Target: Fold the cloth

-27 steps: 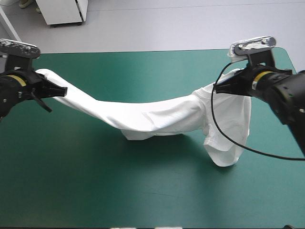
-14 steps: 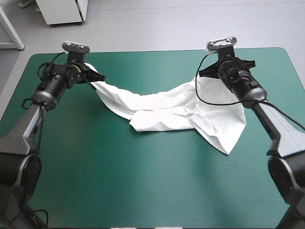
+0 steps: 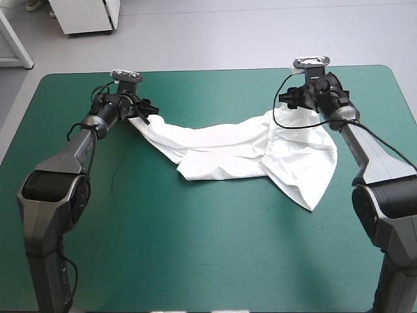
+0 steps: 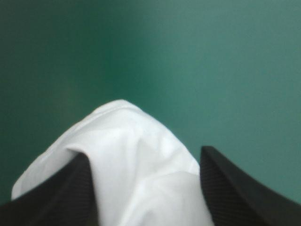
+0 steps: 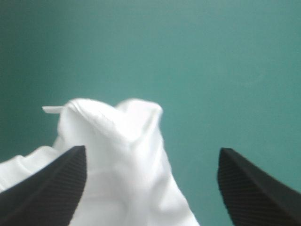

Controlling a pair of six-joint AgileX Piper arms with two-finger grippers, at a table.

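The white T-shirt [image 3: 228,150] lies crumpled in a long band across the far half of the teal-green table, its right part spreading toward the front. My left gripper [image 3: 142,112] is low at the shirt's left end and my right gripper [image 3: 294,99] at its far right corner. In the left wrist view the gripper [image 4: 145,154] is open, a fold of T-shirt [image 4: 127,141] lying loose between the fingers [image 4: 225,179]. The right gripper [image 5: 153,149] is open too, with a bunched T-shirt corner [image 5: 113,136] beside one of its fingers [image 5: 51,183].
Bare teal-green cover [image 3: 195,248] fills the front half of the table. The far edge [image 3: 215,70] runs close behind both grippers. A white cabinet [image 3: 85,16] stands on the floor beyond the table.
Earlier both grippers held the T-shirt stretched and raised. They moved toward the far edge and down, then opened; the shirt now rests slack on the table.
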